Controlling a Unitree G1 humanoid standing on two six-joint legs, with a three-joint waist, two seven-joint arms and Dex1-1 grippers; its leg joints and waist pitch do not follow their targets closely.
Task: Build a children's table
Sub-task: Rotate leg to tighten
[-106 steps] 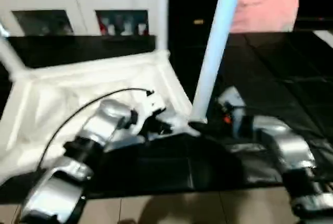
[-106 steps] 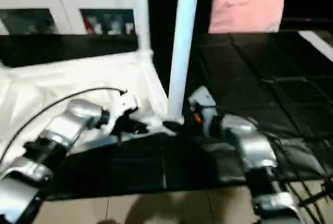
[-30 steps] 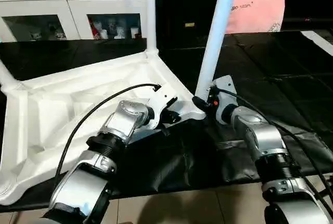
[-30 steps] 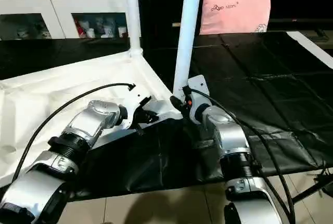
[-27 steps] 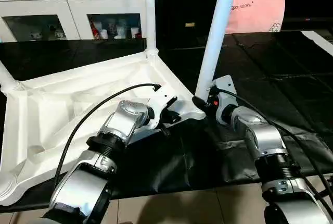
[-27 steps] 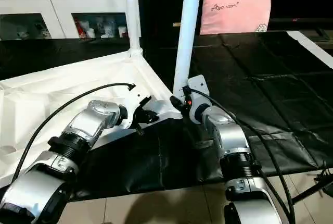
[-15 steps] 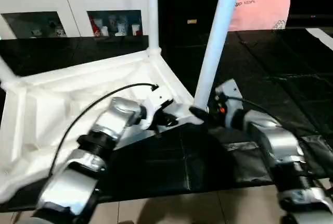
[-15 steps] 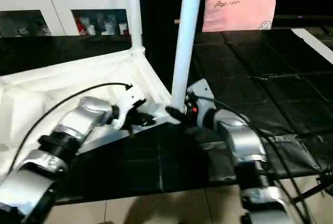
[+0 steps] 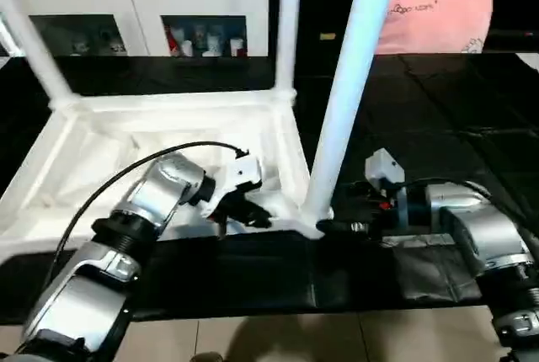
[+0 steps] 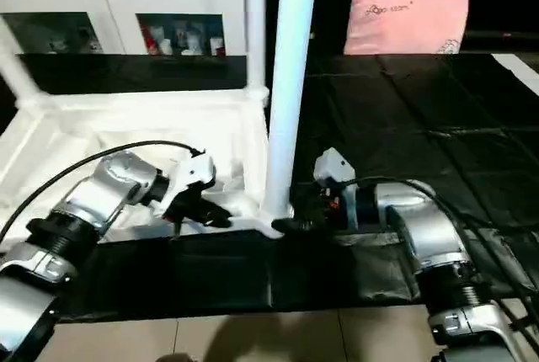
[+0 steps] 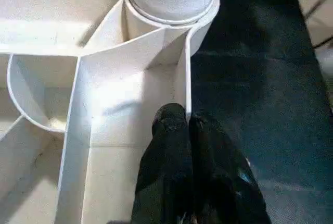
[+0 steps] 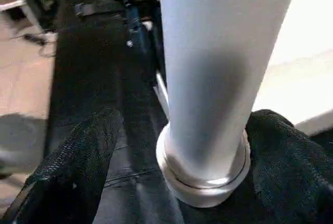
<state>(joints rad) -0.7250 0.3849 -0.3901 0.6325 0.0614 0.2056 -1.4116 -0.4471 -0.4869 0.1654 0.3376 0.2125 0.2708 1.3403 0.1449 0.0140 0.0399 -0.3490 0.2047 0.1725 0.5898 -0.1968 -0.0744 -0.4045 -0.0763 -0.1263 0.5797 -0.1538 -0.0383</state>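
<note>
The long white tapered plastic leg (image 9: 341, 109) is stood upright in the near-right corner socket of the overturned white ribbed tabletop (image 9: 76, 160). Its base is straddled by the right gripper (image 12: 177, 182), fingers spread; the left gripper (image 11: 188, 125), fingers pressed together, pinches the adjoining rim.

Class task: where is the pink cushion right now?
In the head views the pink cushion lies at the far right, behind the black mat, right of the nearest upright table leg.
</note>
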